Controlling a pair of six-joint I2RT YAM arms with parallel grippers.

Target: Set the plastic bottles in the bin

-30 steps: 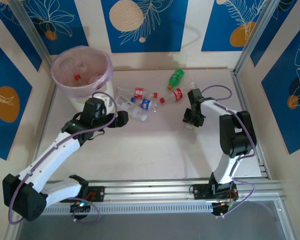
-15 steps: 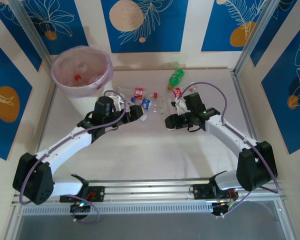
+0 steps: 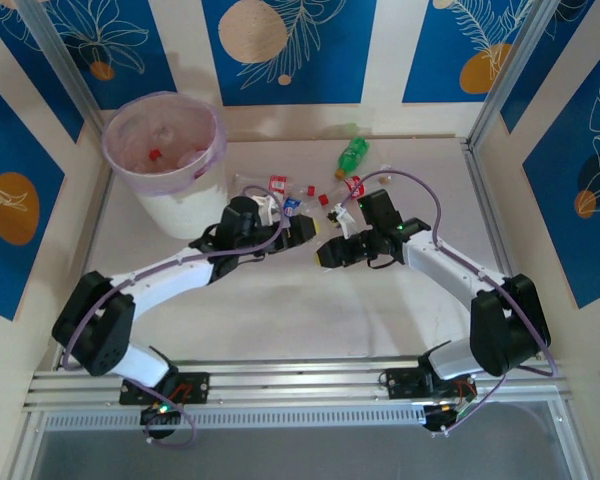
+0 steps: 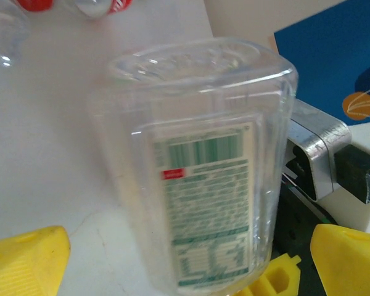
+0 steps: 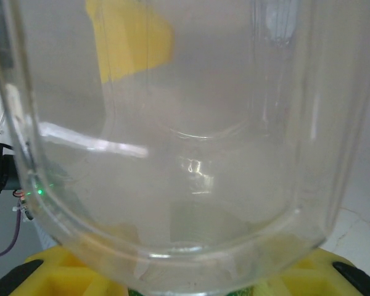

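Top view, arms: left gripper [image 3: 302,232] and right gripper [image 3: 330,252] are almost nose to nose at mid-table, closer than half a second ago.
Top view, bottles: loose plastic bottles [image 3: 280,186] and the green bottle [image 3: 352,153] lie unmoved just behind them. The bin [image 3: 170,205] stays far left, a red cap showing inside.
Left wrist: yellow fingers [image 4: 26,259] spread wide, a see-through green-labelled bottle [image 4: 203,172] between them, clear of both.
Right wrist: jaws pinching a clear bottle [image 5: 185,154] right up against the lens, yellow fingers [image 5: 68,271] beneath it.
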